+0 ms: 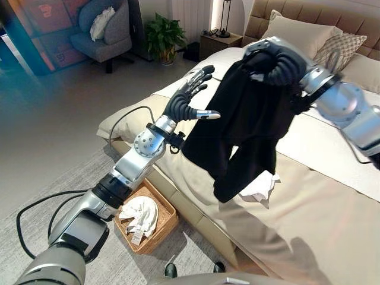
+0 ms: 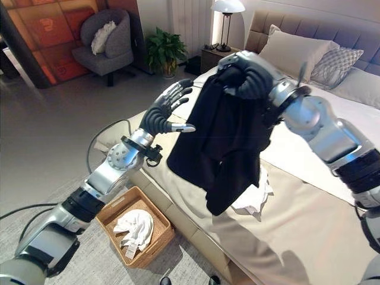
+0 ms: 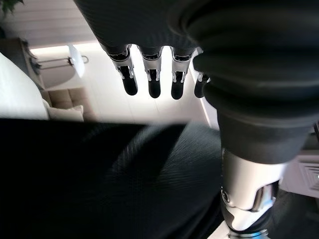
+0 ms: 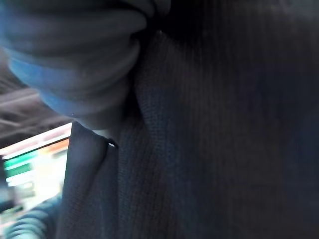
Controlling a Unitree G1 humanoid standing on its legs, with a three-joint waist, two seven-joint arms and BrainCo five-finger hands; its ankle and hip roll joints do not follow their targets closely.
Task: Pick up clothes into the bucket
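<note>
Garment (image 1: pixel 249 119) hangs high over the bed (image 1: pixel 332 196), bunched in the right hand (image 1: pixel 276 62); left hand (image 1: pixel 189 98) beside it, fingers spread and empty.
Basket (image 1: pixel 168 221) sits far below by the bed edge, already holding white cloth (image 1: pixel 141 217); a long trailing hem could snag the mattress or miss the rim, though the floor around is open.

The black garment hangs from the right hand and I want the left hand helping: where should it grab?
Probably the black garment at its hanging side edge, approached from the robot's left, where the open left hand hovers beside it. The right hand bunches the top, so the lower cloth dangles free.
</note>
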